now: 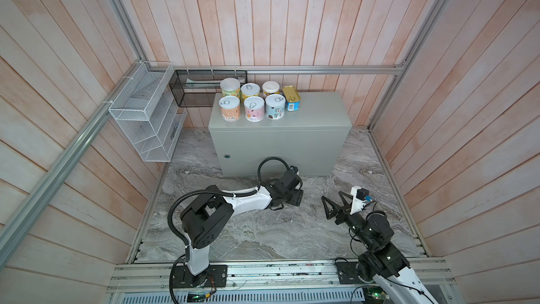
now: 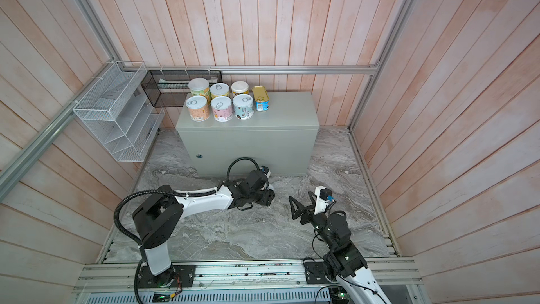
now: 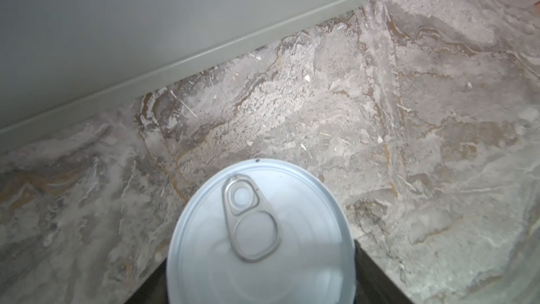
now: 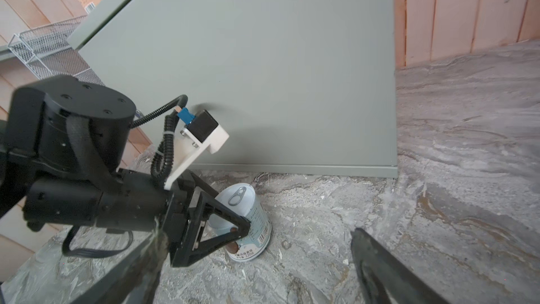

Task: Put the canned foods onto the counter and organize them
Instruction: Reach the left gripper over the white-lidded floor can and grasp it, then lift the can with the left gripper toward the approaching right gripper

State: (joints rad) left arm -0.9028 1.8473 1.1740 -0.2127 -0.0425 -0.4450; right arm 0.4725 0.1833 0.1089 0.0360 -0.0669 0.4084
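Several canned foods [image 1: 254,108] stand in two rows on the left of the grey counter [image 1: 292,125], with a flat gold tin [image 1: 290,95] at the right end of the group; both top views show them. One more can with a pale blue label [image 4: 257,226] is held just above the stone floor before the counter's front. My left gripper [image 1: 293,197] is shut on it, its black fingers [image 4: 213,242] on either side. The can's pull-tab lid [image 3: 257,229] fills the lower middle of the left wrist view. My right gripper [image 1: 331,195] is open and empty, to the right of that can.
A white wire basket [image 1: 146,118] hangs on the left wall and a black mesh basket [image 1: 201,86] on the back rail, next to the counter's left rear corner. Wooden walls close in three sides. Marbled stone floor [image 1: 263,235] lies between the arms.
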